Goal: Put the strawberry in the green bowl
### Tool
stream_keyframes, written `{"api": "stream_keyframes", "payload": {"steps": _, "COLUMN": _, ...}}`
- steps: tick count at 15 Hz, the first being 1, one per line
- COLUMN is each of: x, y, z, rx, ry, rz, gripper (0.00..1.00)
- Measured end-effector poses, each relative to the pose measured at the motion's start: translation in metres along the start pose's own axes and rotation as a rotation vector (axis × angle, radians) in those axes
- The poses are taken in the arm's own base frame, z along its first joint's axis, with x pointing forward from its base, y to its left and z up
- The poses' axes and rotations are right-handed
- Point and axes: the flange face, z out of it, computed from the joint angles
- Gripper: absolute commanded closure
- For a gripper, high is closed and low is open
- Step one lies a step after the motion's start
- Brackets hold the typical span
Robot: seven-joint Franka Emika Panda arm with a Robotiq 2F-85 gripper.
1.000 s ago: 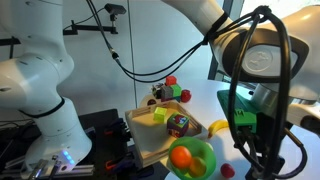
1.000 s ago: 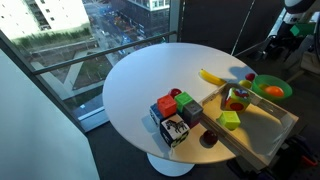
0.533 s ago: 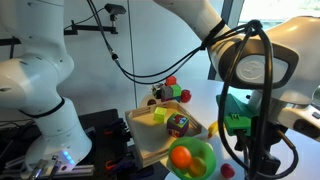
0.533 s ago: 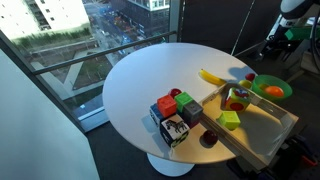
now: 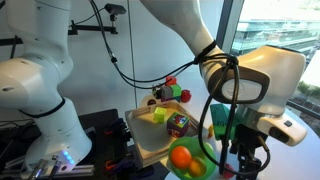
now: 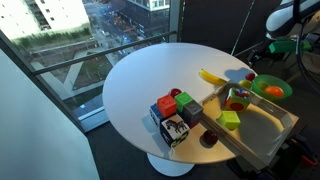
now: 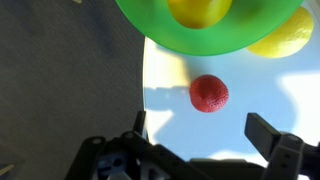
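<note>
Strawberry (image 7: 209, 93): on white table (image 7: 290, 85), outside green bowl (image 7: 160, 35), just beside rim.
Bowl holds 1 orange ball (image 7: 200, 8); yellow fruit (image 7: 282, 35) beside bowl.
Gripper (image 7: 200, 128): jaws spread wide, empty, clear of strawberry, which lines up between 2 fingers.
Step, judged: approach before grasp.
Next: descend, close on strawberry, lift over rim.
Table edge near strawberry; opposite side open.

Strong daylight, glare on the table (image 6: 140, 85), soft low-resolution frames, dark foreground in wrist view
</note>
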Motion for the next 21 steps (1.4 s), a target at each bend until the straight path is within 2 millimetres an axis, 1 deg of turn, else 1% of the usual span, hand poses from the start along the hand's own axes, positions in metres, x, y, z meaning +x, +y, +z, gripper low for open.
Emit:
{"api": "stream_keyframes", "payload": {"steps": 4, "x": -0.001, "y": -0.01, "z": 0.012, "rx": -0.008, "ry": -0.003, "rz": 0.004, "gripper": 0.0}}
{"api": "stream_keyframes", "payload": {"steps": 15, "x": 0.0, "y": -0.009, "z": 0.04, "rx": -0.025, "ry": 0.004, "rz": 0.016, "gripper": 0.0}}
{"api": "stream_keyframes", "payload": {"steps": 16, "x": 0.0, "y": -0.009, "z": 0.043, "rx": -0.027, "ry": 0.005, "rz": 0.016, "gripper": 0.06}}
{"api": "stream_keyframes", "payload": {"steps": 17, "x": 0.0, "y": -0.009, "z": 0.046, "rx": -0.029, "ry": 0.005, "rz": 0.016, "gripper": 0.27}}
{"api": "stream_keyframes", "payload": {"steps": 18, "x": 0.0, "y": -0.009, "z": 0.048, "rx": -0.03, "ry": 0.007, "rz": 0.016, "gripper": 0.31}}
{"api": "stream_keyframes", "payload": {"steps": 19, "x": 0.0, "y": -0.008, "z": 0.05, "rx": -0.031, "ry": 0.008, "rz": 0.016, "gripper": 0.32}}
{"api": "stream_keyframes", "payload": {"steps": 21, "x": 0.0, "y": -0.008, "z": 0.053, "rx": -0.033, "ry": 0.011, "rz": 0.016, "gripper": 0.47}}
